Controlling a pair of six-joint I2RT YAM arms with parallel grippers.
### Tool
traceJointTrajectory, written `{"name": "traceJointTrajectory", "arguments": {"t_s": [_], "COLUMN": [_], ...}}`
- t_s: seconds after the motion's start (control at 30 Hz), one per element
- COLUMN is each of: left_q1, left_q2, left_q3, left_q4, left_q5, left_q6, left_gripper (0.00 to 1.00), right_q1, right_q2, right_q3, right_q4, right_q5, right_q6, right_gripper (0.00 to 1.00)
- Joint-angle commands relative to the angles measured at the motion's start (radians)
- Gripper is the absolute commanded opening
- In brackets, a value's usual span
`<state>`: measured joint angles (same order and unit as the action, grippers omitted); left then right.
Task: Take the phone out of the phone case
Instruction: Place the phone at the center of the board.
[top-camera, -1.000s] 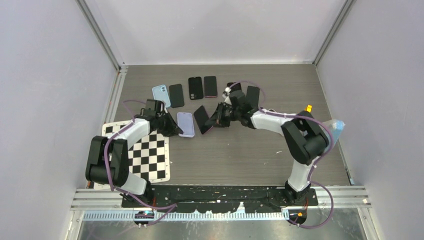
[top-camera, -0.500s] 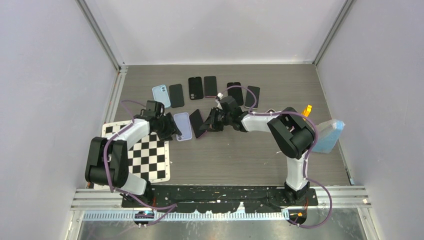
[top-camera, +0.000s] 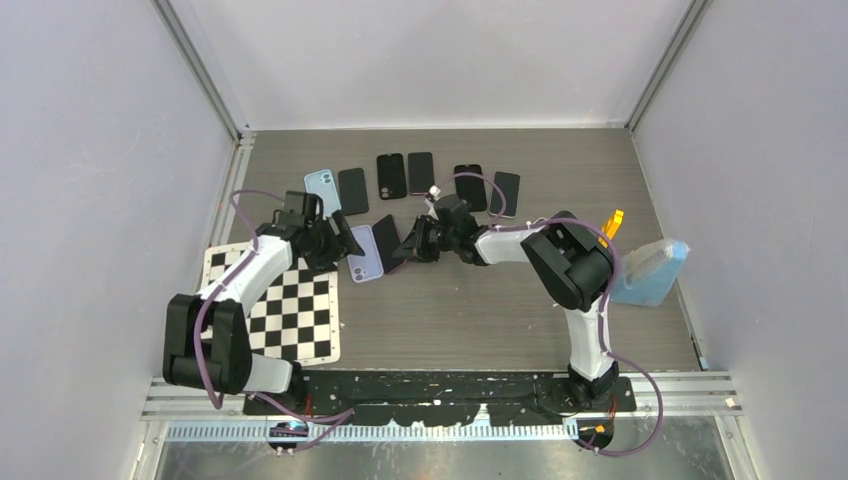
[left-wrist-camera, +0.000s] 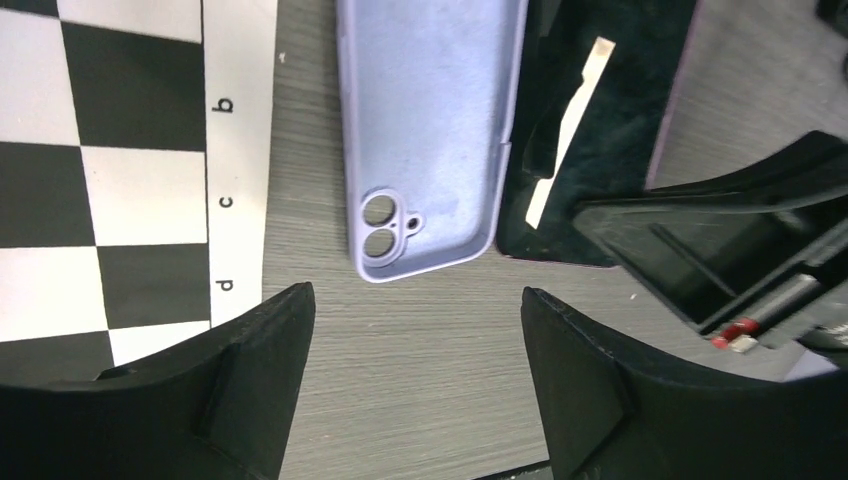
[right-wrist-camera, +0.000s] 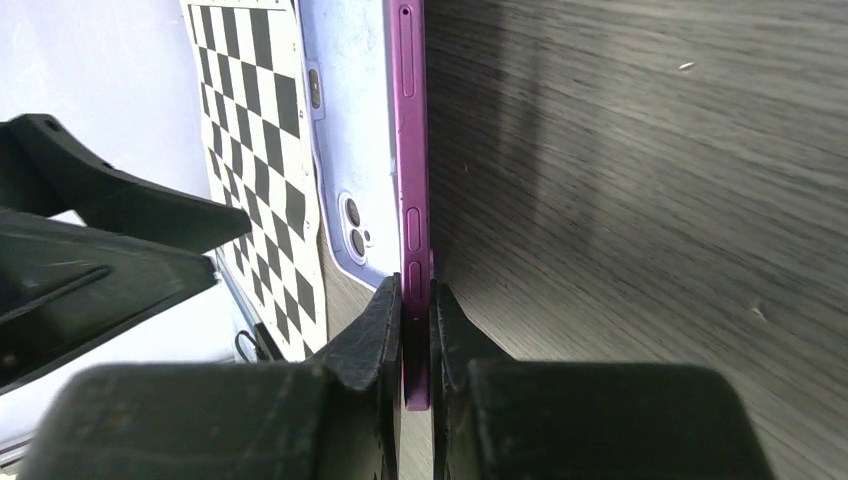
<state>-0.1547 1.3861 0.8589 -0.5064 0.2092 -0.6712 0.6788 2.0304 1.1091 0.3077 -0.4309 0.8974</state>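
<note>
The lavender phone case (left-wrist-camera: 430, 130) lies flat and empty on the table, inside up, its camera cutout toward my left gripper. It also shows from above, the case (top-camera: 365, 252) beside the checkerboard mat. My left gripper (left-wrist-camera: 410, 325) is open just short of the case's end, with only bare table between its fingers. The phone (right-wrist-camera: 412, 150), purple-edged with a dark face, is held tilted right beside the case. My right gripper (right-wrist-camera: 415, 310) is shut on its near end. In the top view the phone (top-camera: 388, 241) leans between the case and the right gripper (top-camera: 418, 243).
A checkerboard mat (top-camera: 295, 310) lies at the left, near the case's side. Several other phones (top-camera: 391, 176) lie in a row behind, one light blue (top-camera: 322, 190). A blue object (top-camera: 650, 270) leans at the right wall, with a small orange piece (top-camera: 612, 222) near it.
My left gripper opened, let go of the case and drew back a little to the left. The right gripper slid left with the phone, close against the case.
</note>
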Motion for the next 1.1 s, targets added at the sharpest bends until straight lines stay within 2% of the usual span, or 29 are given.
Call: {"name": "traceJointTrajectory", "arguments": {"t_s": [0.0,0.2,0.33,0.37,0.43,0.53,0.77,1.07], "left_q1": [0.009,0.024,0.028,0.031,0.033,0.038,0.043,0.047], "left_q2": [-0.051,-0.056,-0.065,-0.068,-0.069,-0.072,-0.073,-0.093], "left_q3": [0.047,0.062,0.070,0.072,0.076,0.087,0.116,0.136], "left_q4": [-0.015,-0.024,-0.032,-0.032,-0.033,-0.038,-0.049,-0.060], "left_q5": [-0.013,-0.028,-0.031,-0.034,-0.034,-0.035,-0.045,-0.031], "left_q6": [0.024,0.030,0.037,0.038,0.039,0.041,0.046,0.056], "left_gripper": [0.79,0.83,0.86,0.87,0.88,0.88,0.90,0.90], "right_q1": [0.039,0.046,0.046,0.047,0.050,0.054,0.084,0.099], "right_q2": [0.041,0.050,0.024,0.013,-0.006,-0.032,-0.022,-0.042], "right_q3": [0.022,0.072,0.092,0.096,0.106,0.142,0.259,0.309], "right_q4": [-0.083,-0.175,-0.259,-0.276,-0.313,-0.406,-0.605,-0.645], "right_q5": [0.039,0.049,0.085,0.089,0.104,0.150,0.226,0.285], "right_q6": [0.024,0.010,-0.024,-0.031,-0.052,-0.109,-0.239,-0.305], "right_gripper": [0.05,0.25,0.44,0.53,0.62,0.69,0.70,0.62]}}
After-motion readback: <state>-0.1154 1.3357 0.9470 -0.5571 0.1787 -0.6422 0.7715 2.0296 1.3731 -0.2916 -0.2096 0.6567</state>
